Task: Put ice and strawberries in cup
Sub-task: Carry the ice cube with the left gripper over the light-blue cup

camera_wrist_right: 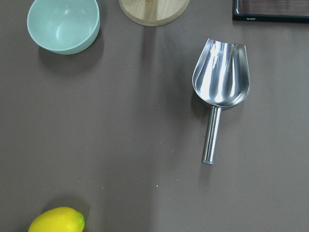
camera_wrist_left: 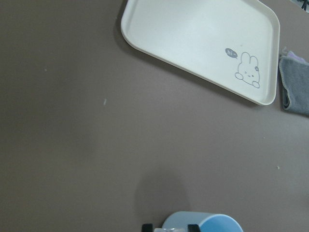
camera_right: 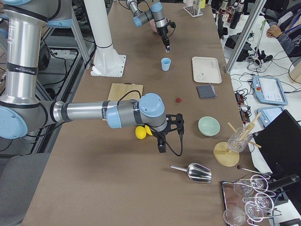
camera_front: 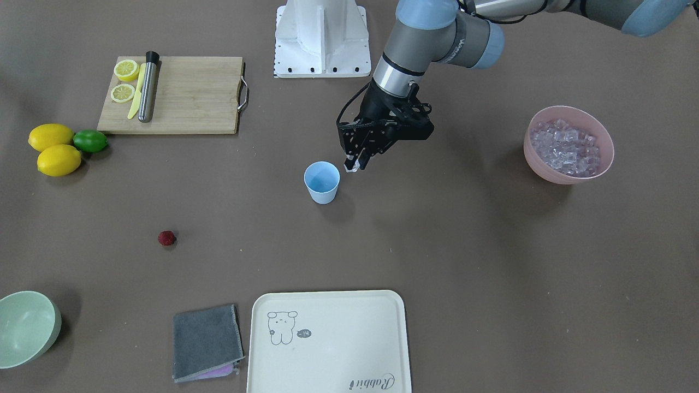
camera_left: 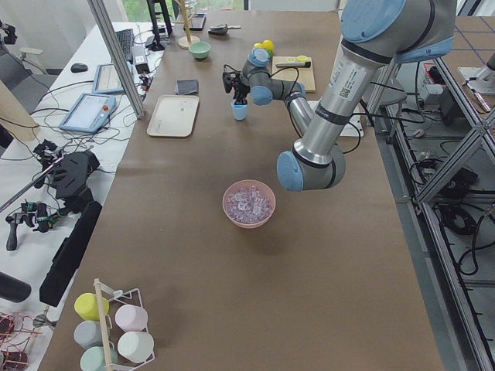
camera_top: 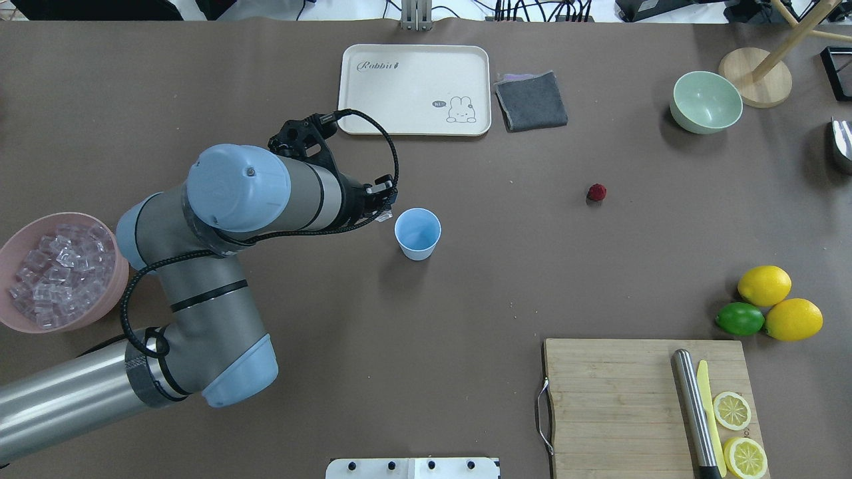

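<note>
- The left hand (camera_front: 352, 164) was clamped on one cube of ice (camera_top: 385, 215), a clear bit pinched between its fingertips (camera_wrist_left: 147, 226).
- That hand hung above the desk (camera_front: 437, 245), just beside the rim of the cup (camera_front: 322, 182) on the side towards the pink bowl (camera_front: 550, 173), and not over the opening.
- The cup stood upright near the middle of the desk, and the overhead view showed its plain blue floor.
- The pink bowl sat well apart from the cup and was heaped with the rest of the ice cubes (camera_front: 565, 147), which rose to about its rim.
- The strawberry (camera_front: 166, 238) lay on the bare desk, in no container and well apart from the cup, on the side away from the pink bowl.
- A pale-green bowl (camera_front: 27, 327) stood at a desk corner, showing only its smooth inner wall.
- A cream tray (camera_front: 338, 349) with a rabbit drawing lay flat beside a folded grey cloth (camera_front: 206, 341).
- A wooden cutting board (camera_front: 191, 95) carried two lemon halves (camera_front: 126, 70), a yellow knife (camera_front: 136, 94) and a steel rod (camera_front: 148, 87).
- Two lemons (camera_front: 54, 148) and a lime (camera_front: 90, 141) lay touching one another just beside the board.
- The right hand (camera_right: 161, 148) hung low near the lemons, and I cannot tell whether its fingers were apart or together.
- Its wrist camera looked down on a metal scoop (camera_wrist_right: 219, 79) lying on the desk.
</note>
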